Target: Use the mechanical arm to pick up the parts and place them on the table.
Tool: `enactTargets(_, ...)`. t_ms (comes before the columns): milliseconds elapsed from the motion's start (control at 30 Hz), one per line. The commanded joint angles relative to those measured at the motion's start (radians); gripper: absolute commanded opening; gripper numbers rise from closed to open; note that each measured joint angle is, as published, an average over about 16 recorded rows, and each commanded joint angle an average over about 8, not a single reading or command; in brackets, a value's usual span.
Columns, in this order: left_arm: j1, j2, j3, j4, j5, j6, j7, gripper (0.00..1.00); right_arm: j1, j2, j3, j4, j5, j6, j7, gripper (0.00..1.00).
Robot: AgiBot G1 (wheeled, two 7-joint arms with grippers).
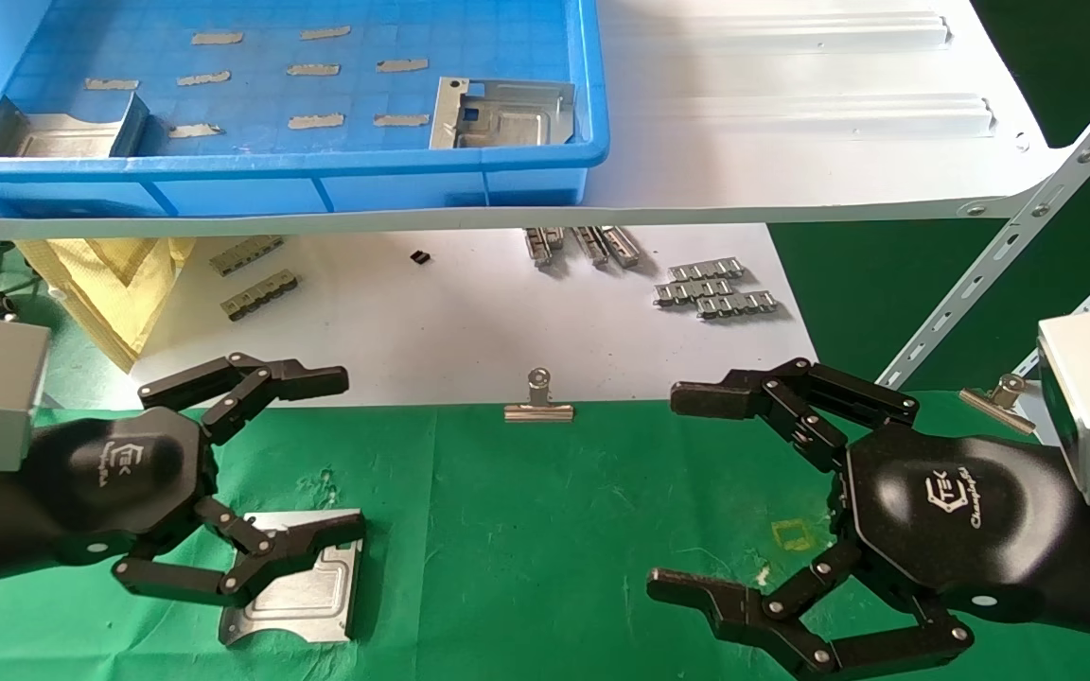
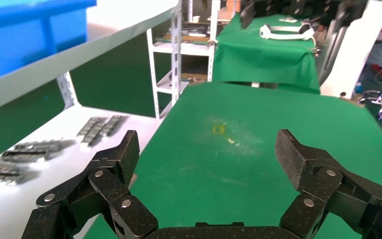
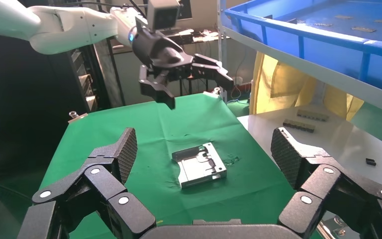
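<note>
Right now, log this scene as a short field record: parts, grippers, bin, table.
part on table: one silver part lying flat on the green table, at the robot's left
parts in bin: two left in the blue bin, one at its right, one at its left
left gripper: open, raised above the placed part, holding nothing
right gripper: open, empty, over the table
binder clip: at the cloth's far edge

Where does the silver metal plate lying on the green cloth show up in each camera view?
Head view: the plate lies low on the left, on the green cloth, under the open left gripper.
Left wrist view: not in it.
Right wrist view: the plate lies mid-picture on the cloth.
Shared landmark: the small yellow square, seen in head and left wrist views.
</note>
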Motion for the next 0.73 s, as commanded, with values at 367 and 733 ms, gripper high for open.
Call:
enactTargets(367,0.072,-0.027,-0.09,-0.212,-0.016,-0.022,-0.149,1.0,0.0,0.0,0.0,0.0,0.0,0.0,0.0,1.0)
enactTargets(733,0.113,-0.042,-0.143,-0.334,-0.027,-0.034,-0.229,1.0,0.0,0.0,0.0,0.0,0.0,0.0,0.0,1.0)
